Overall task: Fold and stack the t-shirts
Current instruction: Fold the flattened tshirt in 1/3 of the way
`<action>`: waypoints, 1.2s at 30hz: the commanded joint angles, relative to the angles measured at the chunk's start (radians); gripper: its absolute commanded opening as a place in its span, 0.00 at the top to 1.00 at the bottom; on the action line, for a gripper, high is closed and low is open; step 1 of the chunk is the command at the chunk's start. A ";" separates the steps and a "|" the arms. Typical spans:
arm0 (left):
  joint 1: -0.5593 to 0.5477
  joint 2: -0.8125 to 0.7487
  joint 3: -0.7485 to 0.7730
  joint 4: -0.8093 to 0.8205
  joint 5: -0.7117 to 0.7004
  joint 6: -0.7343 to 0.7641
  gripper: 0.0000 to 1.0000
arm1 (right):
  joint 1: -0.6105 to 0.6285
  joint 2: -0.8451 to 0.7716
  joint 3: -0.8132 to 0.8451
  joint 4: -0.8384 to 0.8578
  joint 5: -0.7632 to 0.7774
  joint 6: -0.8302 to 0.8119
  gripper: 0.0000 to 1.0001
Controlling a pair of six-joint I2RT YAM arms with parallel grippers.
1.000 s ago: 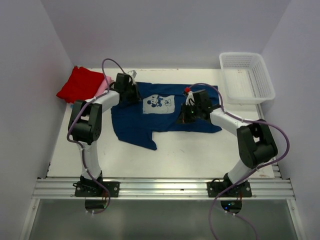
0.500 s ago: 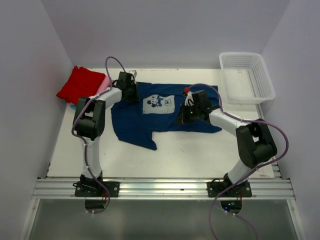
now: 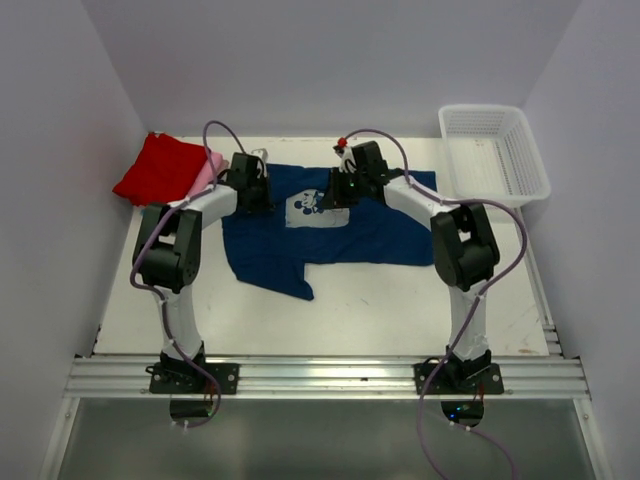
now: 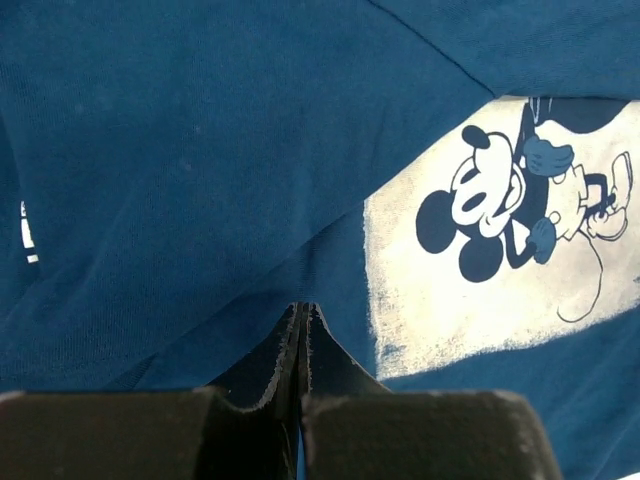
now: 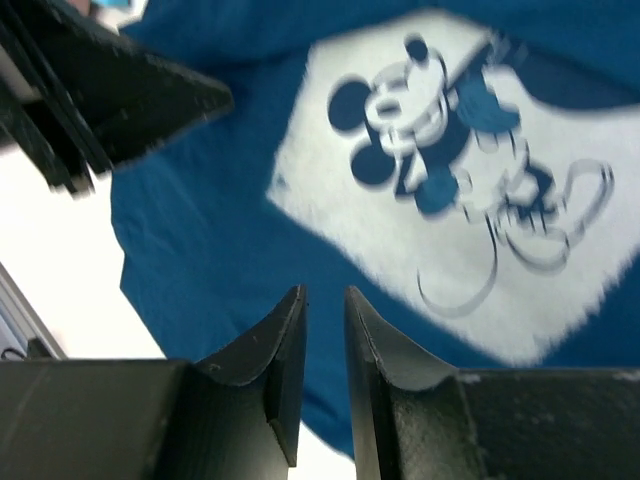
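The navy t-shirt [image 3: 370,225] lies spread on the table, its pale cartoon print [image 3: 312,207] facing up. My left gripper [image 3: 251,188] sits at the shirt's upper left. In the left wrist view it [image 4: 302,306] is shut and empty just above the navy cloth [image 4: 200,150], left of the print [image 4: 500,260]. My right gripper [image 3: 335,190] hovers over the print's right edge. In the right wrist view it [image 5: 324,290] is narrowly open and empty above the shirt [image 5: 200,220] and print [image 5: 470,180]. A folded red t-shirt [image 3: 163,166] lies on a pink one [image 3: 208,170] at the far left. I see only a bit of a teal one.
The white mesh basket [image 3: 494,152] stands at the back right. The left gripper's black fingers [image 5: 100,95] show in the right wrist view's upper left, close by. Bare white table [image 3: 400,300] lies in front of the shirt. Walls close in on three sides.
My right gripper has moved from the shirt's right-middle, back and to the left, to the print. My left gripper has stayed at the shirt's upper left.
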State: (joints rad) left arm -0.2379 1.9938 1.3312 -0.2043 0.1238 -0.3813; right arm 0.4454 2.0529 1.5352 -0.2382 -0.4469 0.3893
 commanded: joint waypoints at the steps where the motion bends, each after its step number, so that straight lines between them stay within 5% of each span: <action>1: -0.005 -0.024 0.019 0.020 -0.032 0.021 1.00 | 0.021 0.076 0.147 -0.093 -0.021 -0.012 0.74; 12: -0.001 0.042 0.109 -0.029 -0.102 0.048 1.00 | 0.065 0.257 0.322 -0.112 -0.056 0.022 0.73; 13: -0.001 0.014 0.094 -0.018 -0.116 0.048 0.91 | 0.065 0.254 0.312 -0.101 -0.055 0.020 0.73; 16: -0.006 -0.056 0.020 0.020 -0.183 0.048 0.44 | 0.067 0.234 0.264 -0.081 -0.052 0.013 0.73; 19: -0.006 -0.117 -0.030 -0.013 -0.266 0.044 0.22 | 0.067 0.211 0.211 -0.067 -0.049 0.002 0.73; 22: -0.006 -0.203 -0.113 -0.011 -0.347 0.033 0.13 | 0.067 0.185 0.163 -0.050 -0.047 -0.010 0.73; 29: 0.012 -0.276 -0.225 0.058 -0.339 0.009 0.09 | 0.067 0.151 0.100 -0.030 -0.052 -0.021 0.73; 36: 0.107 -0.172 -0.231 0.140 -0.176 -0.022 0.19 | 0.067 0.110 0.037 -0.030 -0.050 -0.046 0.75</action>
State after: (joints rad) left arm -0.1680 1.7855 1.1141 -0.1581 -0.1204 -0.3756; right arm 0.5095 2.2330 1.5993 -0.2687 -0.4896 0.3729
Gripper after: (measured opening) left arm 0.827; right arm 0.258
